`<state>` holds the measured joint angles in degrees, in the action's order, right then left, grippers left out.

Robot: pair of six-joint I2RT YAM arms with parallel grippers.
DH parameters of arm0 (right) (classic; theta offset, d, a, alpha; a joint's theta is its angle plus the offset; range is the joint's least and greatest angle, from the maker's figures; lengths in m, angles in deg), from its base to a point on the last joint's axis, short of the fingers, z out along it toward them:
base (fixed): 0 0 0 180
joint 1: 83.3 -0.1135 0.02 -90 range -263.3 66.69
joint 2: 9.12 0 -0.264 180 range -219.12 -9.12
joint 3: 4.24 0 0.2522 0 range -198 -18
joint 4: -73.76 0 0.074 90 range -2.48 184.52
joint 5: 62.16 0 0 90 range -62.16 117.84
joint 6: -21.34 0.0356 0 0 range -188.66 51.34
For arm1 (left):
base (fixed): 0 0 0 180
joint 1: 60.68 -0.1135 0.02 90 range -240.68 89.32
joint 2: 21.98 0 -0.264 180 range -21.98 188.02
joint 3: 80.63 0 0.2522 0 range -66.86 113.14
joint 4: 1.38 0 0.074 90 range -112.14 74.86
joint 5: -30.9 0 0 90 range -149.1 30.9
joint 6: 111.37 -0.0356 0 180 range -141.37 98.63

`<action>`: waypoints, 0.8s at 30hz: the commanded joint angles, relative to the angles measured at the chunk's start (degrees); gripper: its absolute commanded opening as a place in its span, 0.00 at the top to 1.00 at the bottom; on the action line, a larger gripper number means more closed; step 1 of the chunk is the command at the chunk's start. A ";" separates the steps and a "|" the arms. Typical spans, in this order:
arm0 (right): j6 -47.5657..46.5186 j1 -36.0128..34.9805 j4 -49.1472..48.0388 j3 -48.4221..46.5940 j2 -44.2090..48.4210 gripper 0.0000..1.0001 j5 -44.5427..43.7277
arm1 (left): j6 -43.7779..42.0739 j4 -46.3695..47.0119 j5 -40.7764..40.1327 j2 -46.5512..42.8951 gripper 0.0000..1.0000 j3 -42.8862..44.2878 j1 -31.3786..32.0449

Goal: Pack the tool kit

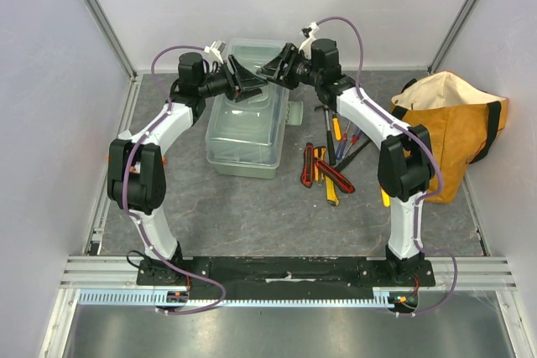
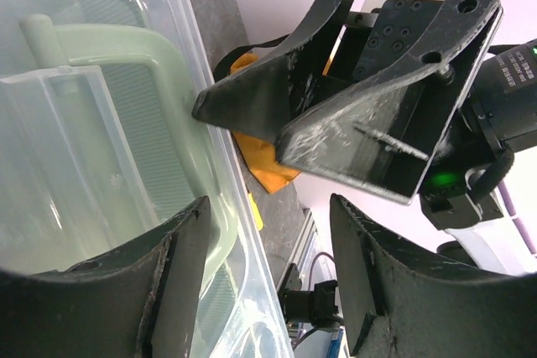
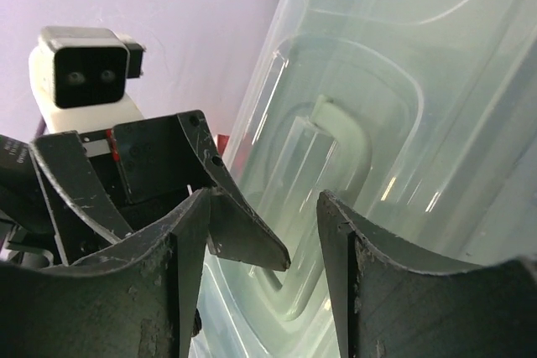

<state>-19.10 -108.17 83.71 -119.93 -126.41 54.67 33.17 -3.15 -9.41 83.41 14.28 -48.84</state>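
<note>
Left arm (image 1: 159, 136) and right arm (image 1: 377, 123), white shells, black joints
Purple cables (image 1: 361, 44) along both; black fingers (image 2: 180, 282) scuffed pale.

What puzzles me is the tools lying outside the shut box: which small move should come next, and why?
Probably ease the left gripper onto the handle and close, to begin raising the lid. The box is shut, both grippers hang open over its far end, the right gripper facing the left, and the tools lie on the table beside it, so nothing can go in.
</note>
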 commanded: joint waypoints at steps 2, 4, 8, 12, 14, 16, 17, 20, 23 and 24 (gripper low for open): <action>-6.13 -2.03 12.24 -5.38 -0.13 0.40 -5.63 | 1.97 3.30 1.99 0.44 0.36 1.30 0.73; -7.63 -2.47 14.00 -5.03 1.18 0.41 -9.15 | 2.14 3.48 1.99 0.44 0.36 1.30 0.56; -10.53 -2.65 18.04 -5.56 4.35 0.40 -17.67 | 0.23 -1.06 -0.19 0.35 0.36 1.91 0.47; -12.82 -2.65 19.98 -4.33 7.78 0.37 -24.36 | -9.43 -16.42 -10.20 -1.05 0.36 6.47 1.78; -13.35 -2.65 20.16 -3.37 9.10 0.36 -25.51 | -13.31 -25.39 -16.00 -0.97 0.36 9.54 2.84; -13.70 -2.65 20.25 -2.40 9.63 0.35 -25.69 | -16.47 -30.77 -20.23 -0.36 0.35 12.62 4.24; -13.61 -2.65 20.42 -2.05 9.72 0.35 -25.60 | -17.36 -32.89 -22.25 0.17 0.35 14.20 4.68; -13.70 -2.56 20.51 -1.08 9.72 0.35 -25.25 | -20.00 -41.05 -28.83 2.27 0.35 19.38 7.23; -13.88 -2.74 20.43 -0.55 9.72 0.35 -25.07 | -21.67 -47.74 -34.03 4.21 0.35 23.52 9.34; -13.79 -2.65 20.51 -0.46 9.72 0.35 -25.16 | -22.19 -49.50 -34.92 5.00 0.35 24.84 10.04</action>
<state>-31.52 -110.79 103.18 -121.46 -118.50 30.87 17.39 -39.50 -34.44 85.44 33.62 -41.17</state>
